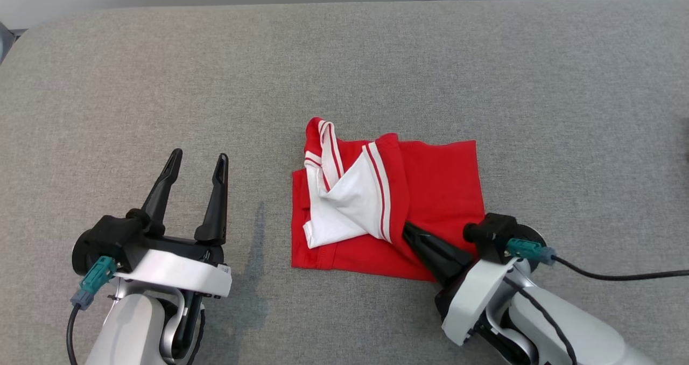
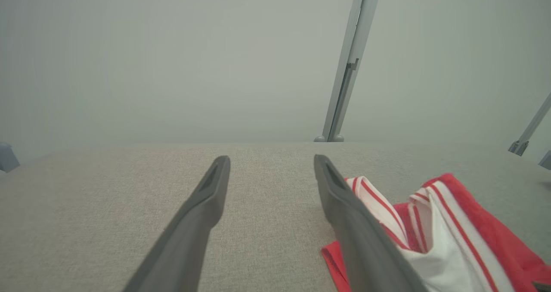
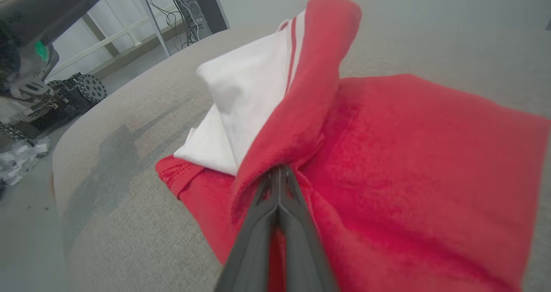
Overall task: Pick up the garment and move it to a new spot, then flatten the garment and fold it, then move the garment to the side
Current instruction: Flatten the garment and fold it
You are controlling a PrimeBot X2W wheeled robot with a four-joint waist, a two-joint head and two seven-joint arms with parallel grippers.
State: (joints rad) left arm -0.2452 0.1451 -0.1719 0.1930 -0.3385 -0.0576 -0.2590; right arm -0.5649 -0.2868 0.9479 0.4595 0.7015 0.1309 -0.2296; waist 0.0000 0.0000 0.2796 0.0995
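Right wrist view shows it plainest: right gripper point(image 3: 279, 170) pinched shut on a raised fold of the red-and-white cloth garment point(image 3: 409, 154), mid grey padded table point(image 1: 161, 85). Left gripper point(image 1: 198, 156) gapes wide alongside; bare grey reaches the rounded edges.

The left black two-fingered gripper point(image 1: 199, 156) is holding its jaws wide apart, pointing forward. The right black gripper point(image 1: 405, 226) is pinching the red-and-white fabric garment point(image 1: 441, 182), fingers pressed together, angling leftward.
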